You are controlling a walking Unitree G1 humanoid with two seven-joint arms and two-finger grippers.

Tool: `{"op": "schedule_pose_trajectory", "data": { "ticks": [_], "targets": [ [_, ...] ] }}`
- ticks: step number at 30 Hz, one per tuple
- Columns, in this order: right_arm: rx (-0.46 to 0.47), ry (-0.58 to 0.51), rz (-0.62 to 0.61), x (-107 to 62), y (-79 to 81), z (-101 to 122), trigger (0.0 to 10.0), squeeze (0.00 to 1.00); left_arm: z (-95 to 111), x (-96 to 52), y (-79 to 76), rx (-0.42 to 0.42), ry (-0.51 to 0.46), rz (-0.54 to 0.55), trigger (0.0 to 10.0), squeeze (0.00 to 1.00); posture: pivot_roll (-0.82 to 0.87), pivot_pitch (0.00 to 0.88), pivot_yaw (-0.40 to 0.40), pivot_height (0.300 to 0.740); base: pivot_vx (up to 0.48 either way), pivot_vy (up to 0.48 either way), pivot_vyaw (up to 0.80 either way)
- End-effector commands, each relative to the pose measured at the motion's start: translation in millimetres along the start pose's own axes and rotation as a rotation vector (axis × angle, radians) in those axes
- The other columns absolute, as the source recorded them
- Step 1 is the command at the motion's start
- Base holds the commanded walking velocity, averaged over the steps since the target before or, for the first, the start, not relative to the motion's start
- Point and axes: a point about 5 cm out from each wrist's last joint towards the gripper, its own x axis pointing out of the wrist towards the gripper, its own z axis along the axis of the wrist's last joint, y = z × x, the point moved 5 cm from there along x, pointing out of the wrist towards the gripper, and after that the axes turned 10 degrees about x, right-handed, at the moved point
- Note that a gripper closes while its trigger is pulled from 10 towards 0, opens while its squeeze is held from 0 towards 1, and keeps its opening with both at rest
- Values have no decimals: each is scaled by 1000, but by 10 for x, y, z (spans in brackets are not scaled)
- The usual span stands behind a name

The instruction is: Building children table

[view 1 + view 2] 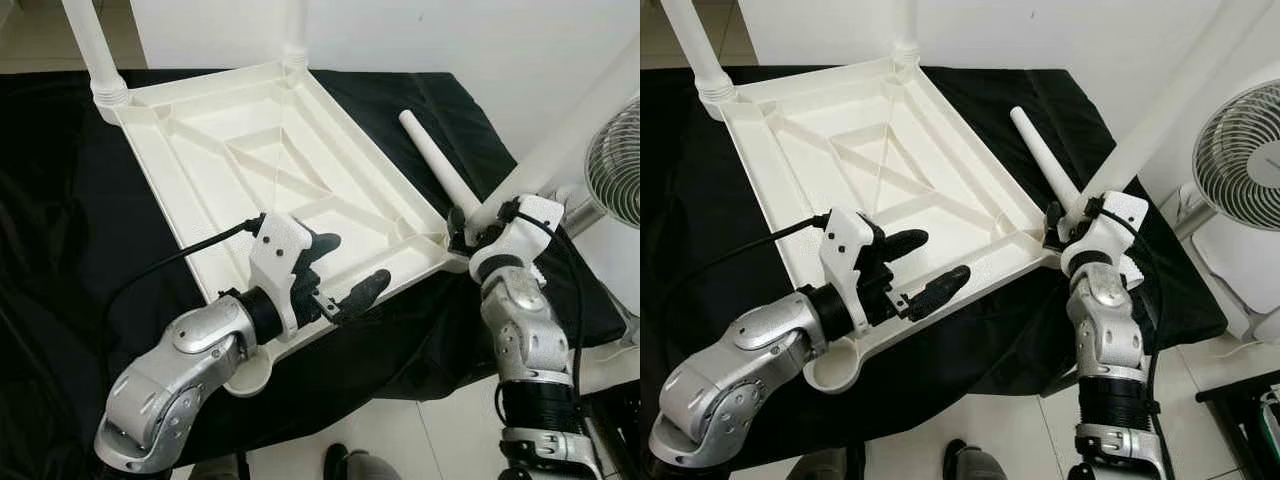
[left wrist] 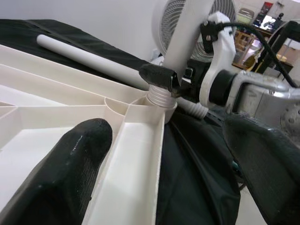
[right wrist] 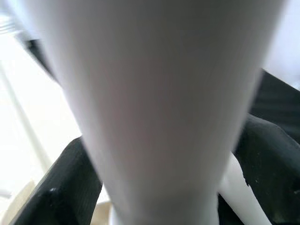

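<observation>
The table top (image 1: pixel 290 170) lies upside down between the spread fingers of the left gripper (image 1: pixel 335 275). A leg (image 1: pixel 1140 140) is clamped in the right gripper (image 1: pixel 1072 222), threaded end at the corner socket. Light, stiff, slick plastic probably; best gripped low.

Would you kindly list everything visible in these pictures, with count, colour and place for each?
Table top: one, white, lying upside down on the black cloth, ribbed underside up.
Fitted legs: two, white, standing in the far corner sockets.
Leg being fitted: one, white, standing tilted at the near right corner socket.
Loose leg: one, white, lying on the cloth beside the table top's right edge.
Empty socket: one, white, near left corner.
Black cloth: one, under everything.
Fan: one, white, on the right.
Shoe: one, dark, on the floor below.
Left claw: open, over the table top's near edge.
Right claw: shut on the leg's base.
</observation>
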Motion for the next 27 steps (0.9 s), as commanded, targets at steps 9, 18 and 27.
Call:
{"op": "schedule_pose_trajectory", "data": {
  "ticks": [9, 18, 27],
  "targets": [
    [-57, 41, 240, -78, 104, -16, 10000, 0, -24, 32, -44, -11, 5, -21, 10000, 0, 41, 215, -64, 740, 0, 0, 0],
    [-37, 111, 394, -231, 279, -146, 10000, 0, -4, 25, -35, -7, 0, -19, 10000, 0, 41, 215, -64, 740, 0, 0, 0],
    [60, 151, 491, -367, 625, -312, 10000, 0, 16, 30, -28, -1, -5, -23, 10000, 0, 47, 212, -63, 740, 0, 0, 0]
  ]
}}
